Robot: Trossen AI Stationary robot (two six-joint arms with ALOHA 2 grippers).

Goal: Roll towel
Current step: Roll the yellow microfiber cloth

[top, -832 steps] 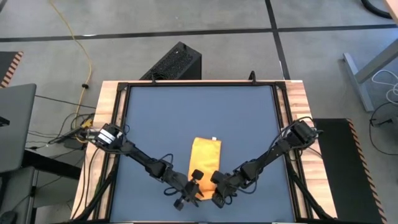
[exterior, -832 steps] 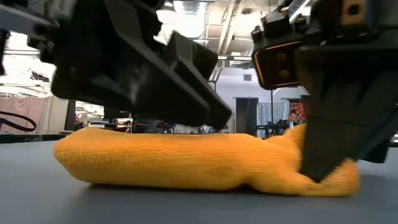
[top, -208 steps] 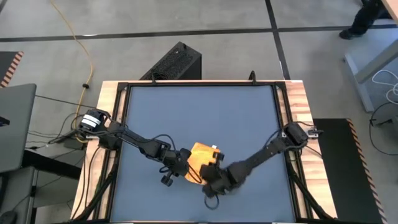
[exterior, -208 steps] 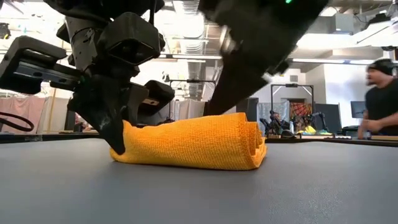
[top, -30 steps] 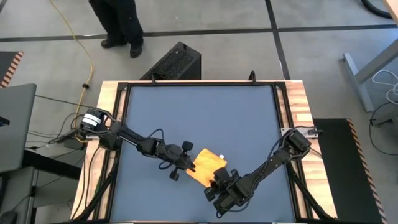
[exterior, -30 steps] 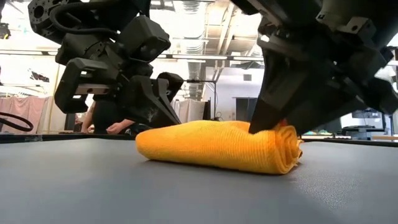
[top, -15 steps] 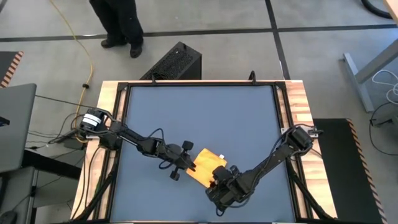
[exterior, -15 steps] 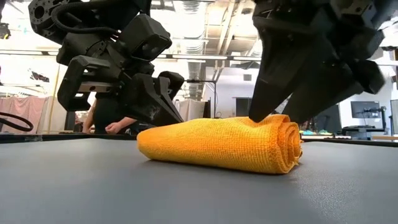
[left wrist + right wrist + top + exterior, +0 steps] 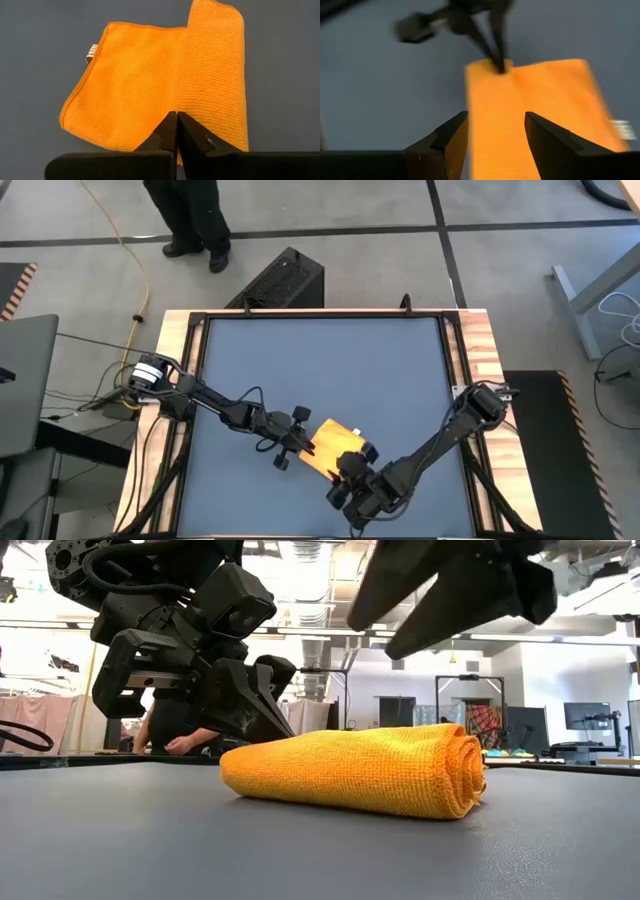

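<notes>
1. The towel (image 9: 333, 447) lies in the lower middle of the high view, on the dark table (image 9: 320, 360). It is partly rolled: a coil shows at its right end in the low view, and a flat flap with the white tag (image 9: 92, 51) is not yet wound in.
2. My left gripper (image 9: 176, 131) is pinched fully closed, its tips pressing the towel's edge at lower centre of the left wrist view and pinning the cloth.
3. My right gripper (image 9: 495, 131) stands wide apart and holds nothing. In the low view it hangs above the roll, clear of it, at the upper right.
4. I judge the step to be mid-roll, between two turns.
5. Next I need to bring the right gripper down onto the coil, take it, and turn it toward the flat flap, while the left keeps the cloth from sliding.
</notes>
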